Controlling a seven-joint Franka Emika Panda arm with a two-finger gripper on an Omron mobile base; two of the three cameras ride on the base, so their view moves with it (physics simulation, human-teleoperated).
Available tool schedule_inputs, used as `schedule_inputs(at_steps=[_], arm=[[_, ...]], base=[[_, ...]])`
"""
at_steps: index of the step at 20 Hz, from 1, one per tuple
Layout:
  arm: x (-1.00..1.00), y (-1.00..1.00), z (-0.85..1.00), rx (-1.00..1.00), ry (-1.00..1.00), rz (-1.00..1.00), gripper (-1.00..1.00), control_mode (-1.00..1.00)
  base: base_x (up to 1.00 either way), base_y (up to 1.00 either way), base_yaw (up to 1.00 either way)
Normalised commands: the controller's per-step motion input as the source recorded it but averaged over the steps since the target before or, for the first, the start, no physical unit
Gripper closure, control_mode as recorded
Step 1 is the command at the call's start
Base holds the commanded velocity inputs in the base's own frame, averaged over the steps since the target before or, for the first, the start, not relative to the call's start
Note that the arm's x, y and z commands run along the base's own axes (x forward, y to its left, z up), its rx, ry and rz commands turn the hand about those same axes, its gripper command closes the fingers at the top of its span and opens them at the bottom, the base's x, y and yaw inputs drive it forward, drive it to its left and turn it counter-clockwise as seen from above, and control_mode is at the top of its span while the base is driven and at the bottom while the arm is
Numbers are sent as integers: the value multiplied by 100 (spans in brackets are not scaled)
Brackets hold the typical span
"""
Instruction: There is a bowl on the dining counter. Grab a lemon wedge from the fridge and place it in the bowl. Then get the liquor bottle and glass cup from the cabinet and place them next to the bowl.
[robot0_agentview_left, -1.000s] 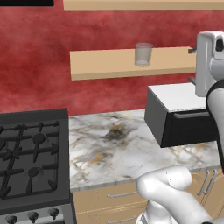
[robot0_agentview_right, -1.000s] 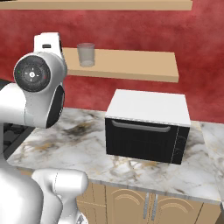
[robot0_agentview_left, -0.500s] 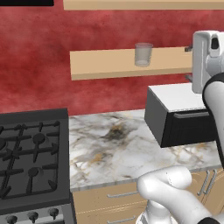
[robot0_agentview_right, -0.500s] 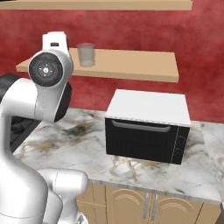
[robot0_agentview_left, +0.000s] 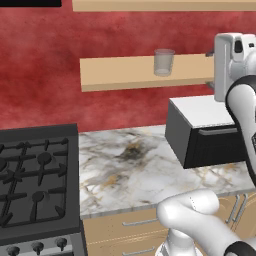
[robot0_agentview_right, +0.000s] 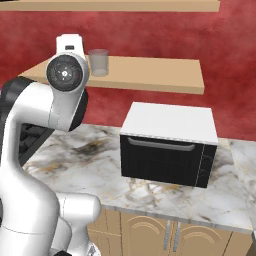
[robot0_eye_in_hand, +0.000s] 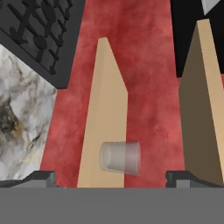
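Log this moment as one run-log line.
phase: approaching glass cup | pincer: open, empty | cup: upright on cabinet

Ahead of the tool (robot0_eye_in_hand: 111, 177), the glass cup (robot0_agentview_left: 164, 62) looks clear and smooth on the cabinet (robot0_agentview_left: 130, 73) of matt pale wood; below, the table (robot0_agentview_left: 130, 172) shows glossy veined marble.

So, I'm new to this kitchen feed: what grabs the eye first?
The deep red wall, with a lone glass cup standing on the light wood shelf. Below it, a black and white microwave sits on the marble counter, beside a black stove. The open pincer points at the cup.
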Motion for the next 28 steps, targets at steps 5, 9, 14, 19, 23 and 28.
schedule_inputs(at_steps=[5,9,14,19,23,28], arm=[[30,2,3,0,0,7,-100,-100],[24,14,11,-2,0,4,-100,-100],[26,14,13,-4,0,0,-100,-100],[25,2,1,-5,0,0,-100,-100],[35,0,0,-8,6,0,-100,-100],[40,3,0,-11,8,0,-100,-100]], base=[[0,0,0],[0,0,0],[0,0,0],[0,0,0],[0,0,0],[0,0,0]])
